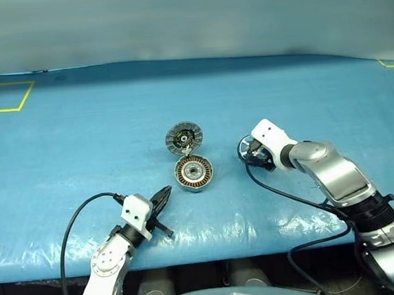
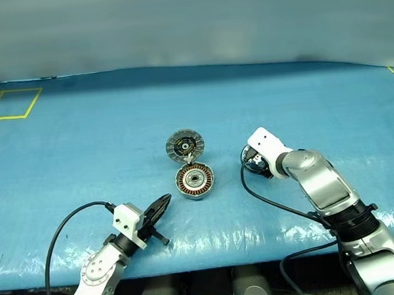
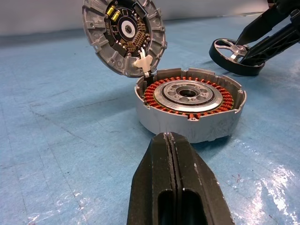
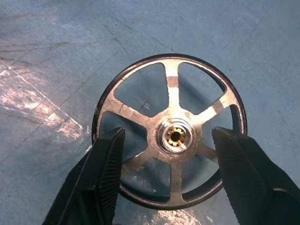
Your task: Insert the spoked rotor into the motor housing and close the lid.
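The right gripper [image 4: 168, 140] hangs over the spoked rotor [image 4: 171, 133], its two black fingers [image 4: 105, 173] spread apart, one on each side of the wheel's brass-coloured hub and not closed on anything. The rotor lies flat on the blue table cover [image 1: 79, 144], a dark-rimmed wheel with pale spokes and open gaps between them; whether the fingertips touch it cannot be told. From the head camera the same gripper sits to the right of the other parts, tilted down toward the table, a black cable trailing back along its silver arm.

The left gripper [image 3: 169, 137] points level toward the motor housing [image 3: 190, 110], its fingers pressed together with nothing between them. Its tips stop just short of the housing's grey wall, near but apart.

The housing rests on the table between the two grippers, open at the top, a ring of copper-red windings around a silver centre. The lid [image 3: 124, 35] stands raised at the housing's far rim, joined to it by a small white piece, its inner face turned toward the left gripper and showing a dark circuit board with small yellow parts. The rotor lies well apart from the housing, off to its right.

Yellow tape lines [image 1: 3, 99] mark the far left of the cover.
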Action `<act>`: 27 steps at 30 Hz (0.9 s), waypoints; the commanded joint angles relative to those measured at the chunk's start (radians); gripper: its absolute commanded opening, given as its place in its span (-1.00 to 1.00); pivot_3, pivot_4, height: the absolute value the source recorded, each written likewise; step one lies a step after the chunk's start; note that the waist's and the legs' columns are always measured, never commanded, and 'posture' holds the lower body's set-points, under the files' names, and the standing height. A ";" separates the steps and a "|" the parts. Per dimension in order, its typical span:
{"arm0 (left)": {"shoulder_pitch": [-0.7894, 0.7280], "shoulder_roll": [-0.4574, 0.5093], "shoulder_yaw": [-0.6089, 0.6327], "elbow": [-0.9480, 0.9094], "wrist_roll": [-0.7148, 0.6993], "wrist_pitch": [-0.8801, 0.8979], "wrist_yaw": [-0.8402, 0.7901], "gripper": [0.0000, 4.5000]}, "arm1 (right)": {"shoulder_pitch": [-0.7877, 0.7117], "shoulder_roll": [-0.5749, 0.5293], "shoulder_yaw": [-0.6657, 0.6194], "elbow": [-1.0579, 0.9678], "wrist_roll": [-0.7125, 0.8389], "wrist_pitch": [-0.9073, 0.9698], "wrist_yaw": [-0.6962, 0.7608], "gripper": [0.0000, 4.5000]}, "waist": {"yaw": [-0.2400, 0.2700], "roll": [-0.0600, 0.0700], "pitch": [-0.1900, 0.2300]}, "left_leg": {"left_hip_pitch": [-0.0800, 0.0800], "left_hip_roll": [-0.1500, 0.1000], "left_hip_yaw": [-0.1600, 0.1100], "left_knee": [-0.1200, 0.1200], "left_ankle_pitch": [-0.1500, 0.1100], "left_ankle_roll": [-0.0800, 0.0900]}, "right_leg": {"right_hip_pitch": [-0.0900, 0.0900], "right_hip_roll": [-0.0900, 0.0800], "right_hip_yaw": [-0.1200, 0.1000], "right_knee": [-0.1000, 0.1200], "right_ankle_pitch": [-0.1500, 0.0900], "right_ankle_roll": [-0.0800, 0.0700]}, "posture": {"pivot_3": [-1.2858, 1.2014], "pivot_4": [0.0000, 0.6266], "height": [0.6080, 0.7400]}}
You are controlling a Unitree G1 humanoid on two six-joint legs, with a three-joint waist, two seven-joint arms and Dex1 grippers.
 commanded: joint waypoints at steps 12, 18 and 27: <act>0.001 -0.010 -0.009 0.008 0.014 -0.033 0.006 -1.00 | 0.003 0.015 -0.016 -0.071 -0.003 0.008 0.012 -0.40 | -0.001 -0.001 -0.001 | 0.002 0.001 0.001 0.004 0.000 0.001 | 0.002 0.001 0.000 0.000 -0.002 -0.001 | 0.03 -0.52 1.00; 0.000 -0.006 -0.005 0.018 0.014 -0.042 0.000 -1.00 | -0.038 -0.001 0.013 -0.196 -0.013 0.025 0.024 -0.41 | 0.000 0.000 0.000 | 0.000 0.001 0.001 0.002 0.000 0.001 | 0.000 0.001 0.001 0.000 0.001 0.001 | 0.03 -0.52 1.00; -0.004 0.011 0.001 0.010 0.007 -0.029 -0.007 -1.00 | -0.143 -0.002 0.036 -0.360 0.071 0.141 0.116 -0.41 | 0.000 0.000 0.000 | -0.001 0.001 0.000 0.002 0.000 0.001 | 0.000 0.000 0.000 0.000 0.001 0.001 | 0.03 -0.52 1.00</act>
